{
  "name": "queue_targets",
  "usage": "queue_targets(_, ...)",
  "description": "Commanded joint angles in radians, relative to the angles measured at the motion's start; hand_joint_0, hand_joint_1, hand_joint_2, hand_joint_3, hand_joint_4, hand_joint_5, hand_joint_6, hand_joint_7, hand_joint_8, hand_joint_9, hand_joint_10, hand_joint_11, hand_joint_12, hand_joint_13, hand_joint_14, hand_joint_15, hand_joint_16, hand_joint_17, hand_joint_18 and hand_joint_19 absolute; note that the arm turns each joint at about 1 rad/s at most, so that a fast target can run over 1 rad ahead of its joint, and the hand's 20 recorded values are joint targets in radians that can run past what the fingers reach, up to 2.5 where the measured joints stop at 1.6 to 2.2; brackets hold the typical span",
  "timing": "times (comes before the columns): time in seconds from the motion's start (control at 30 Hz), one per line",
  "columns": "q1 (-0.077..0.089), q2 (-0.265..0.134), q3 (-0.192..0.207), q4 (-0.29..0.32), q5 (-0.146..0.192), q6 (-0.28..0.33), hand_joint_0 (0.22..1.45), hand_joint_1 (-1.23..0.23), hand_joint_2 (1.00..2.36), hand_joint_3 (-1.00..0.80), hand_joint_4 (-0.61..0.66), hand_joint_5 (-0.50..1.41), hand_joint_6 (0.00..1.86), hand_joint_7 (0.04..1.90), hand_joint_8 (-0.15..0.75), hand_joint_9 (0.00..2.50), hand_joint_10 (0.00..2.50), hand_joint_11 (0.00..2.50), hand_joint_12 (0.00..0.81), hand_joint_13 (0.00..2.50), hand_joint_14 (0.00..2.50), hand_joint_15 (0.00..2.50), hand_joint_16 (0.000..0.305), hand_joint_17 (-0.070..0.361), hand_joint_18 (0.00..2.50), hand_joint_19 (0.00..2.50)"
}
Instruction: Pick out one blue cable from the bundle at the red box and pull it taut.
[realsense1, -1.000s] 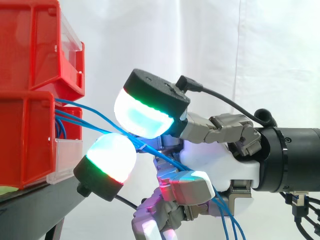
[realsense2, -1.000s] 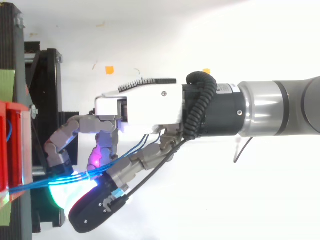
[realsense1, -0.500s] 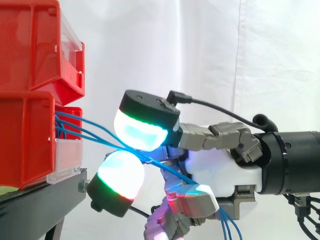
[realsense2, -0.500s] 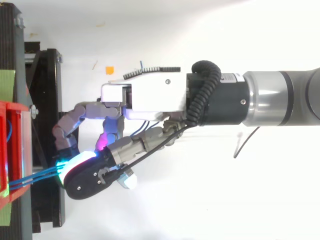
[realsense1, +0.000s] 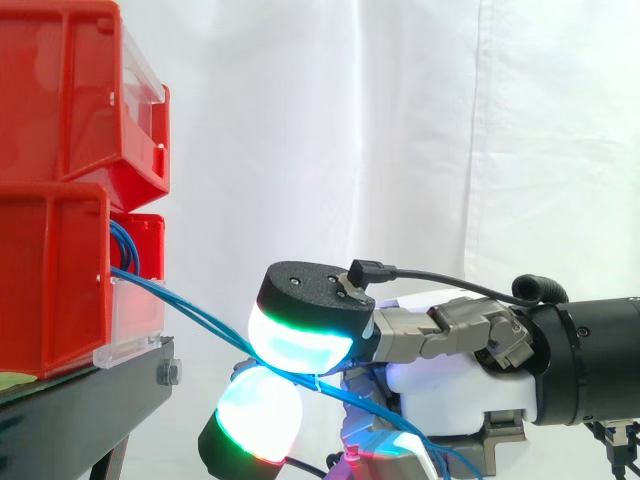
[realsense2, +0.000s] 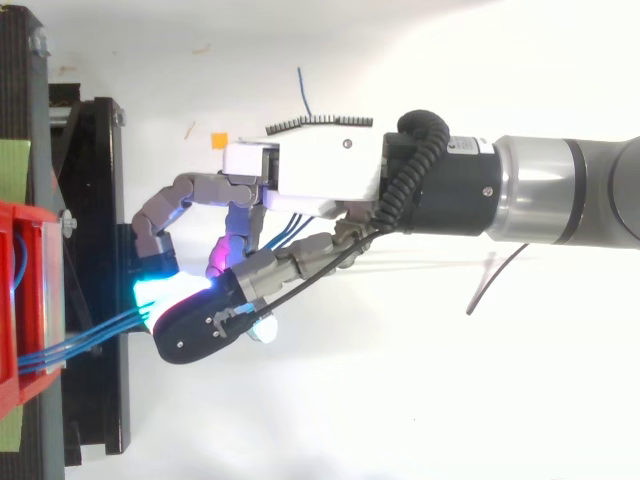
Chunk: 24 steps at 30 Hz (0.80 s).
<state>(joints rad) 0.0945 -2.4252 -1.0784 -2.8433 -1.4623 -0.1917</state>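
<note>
several thin blue cables (realsense1: 190, 308), rather than one, pinched between the glowing fingertips (realsense1: 300, 345) of the curled robot hand (realsense1: 460, 395), running in near-straight lines from the lower red plastic box (realsense1: 50, 270) down to the pinch, clear of the box. judged about midway: grasp made, pull close to taut, singling out one cable left to do. under the box a black counter (realsense1: 70, 405); behind, a plain white curtain (realsense1: 400, 130).

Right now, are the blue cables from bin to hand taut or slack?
Nearly taut: the blue cables run almost straight from the red bin to the hand, whose fingers pinch them. Several strands, not one.
</note>
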Motion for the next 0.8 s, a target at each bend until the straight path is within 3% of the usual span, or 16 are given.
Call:
queue_targets(0.0, -0.002, 0.0, 0.0, -0.001, 0.0, 0.0, 0.61, -0.63, 1.02, -0.3, 0.1, -0.11, 0.82, 1.08, 0.351, 1.47, 0.03, 0.76, 0.47, 1.1, 0.02, 0.6, 0.065, 0.147, 0.95, 0.88)
queue_targets(0.23, -0.004, 0.011, 0.0, -0.002, 0.002, 0.0, 0.57, -0.58, 1.0, -0.46, 0.1, -0.12, 0.82, 1.06, 0.354, 1.48, 0.03, 0.75, 0.473, 1.11, 0.02, 0.6, 0.066, 0.149, 0.96, 0.88)
queue_targets(0.57, -0.009, 0.071, 0.0, -0.084, 0.005, -0.041, 0.58, -0.52, 1.0, -0.46, 0.09, -0.11, 0.83, 1.05, 0.35, 1.48, 0.03, 0.75, 0.469, 1.11, 0.02, 0.6, 0.066, 0.148, 0.96, 0.88)
queue_targets(0.77, -0.009, 0.077, 0.0, -0.107, 0.008, -0.048, 0.59, -0.53, 1.0, -0.46, 0.09, -0.11, 0.83, 1.06, 0.351, 1.48, 0.03, 0.75, 0.469, 1.12, 0.02, 0.6, 0.065, 0.147, 0.96, 0.88)
